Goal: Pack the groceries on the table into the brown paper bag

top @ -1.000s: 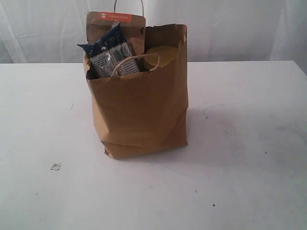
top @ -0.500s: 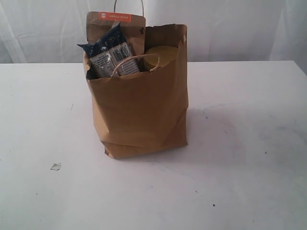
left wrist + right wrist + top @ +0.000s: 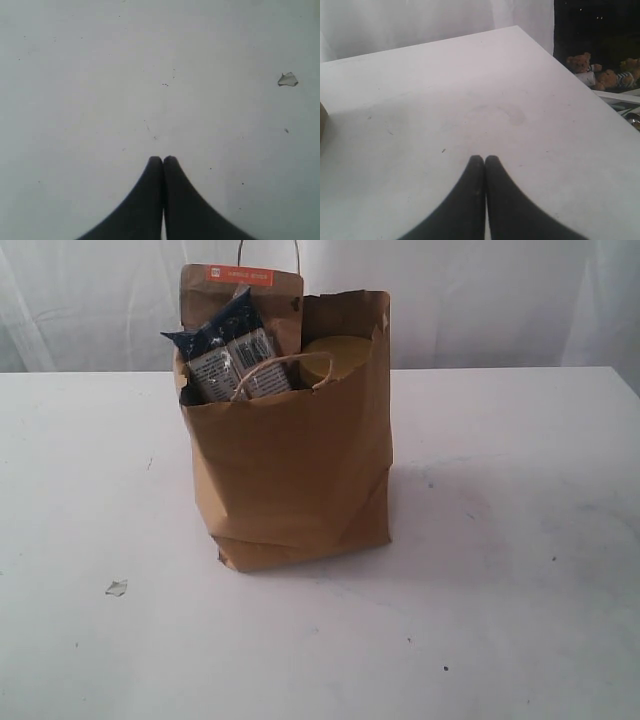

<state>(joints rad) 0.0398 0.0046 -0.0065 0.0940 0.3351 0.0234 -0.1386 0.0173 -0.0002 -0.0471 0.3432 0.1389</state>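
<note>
The brown paper bag stands upright in the middle of the white table. Out of its top stick a brown orange-striped pouch, a long dark-blue packet and the gold lid of a jar. A cord handle droops over the front rim. No arm shows in the exterior view. My left gripper is shut over bare table, with nothing between its tips. My right gripper is shut too, empty, and a corner of the bag sits at that view's edge.
A small scrap of paper lies on the table left of the bag, also seen as a scrap in the left wrist view. Beyond the table's far corner sit teddy bears against a dark background. White curtain hangs behind.
</note>
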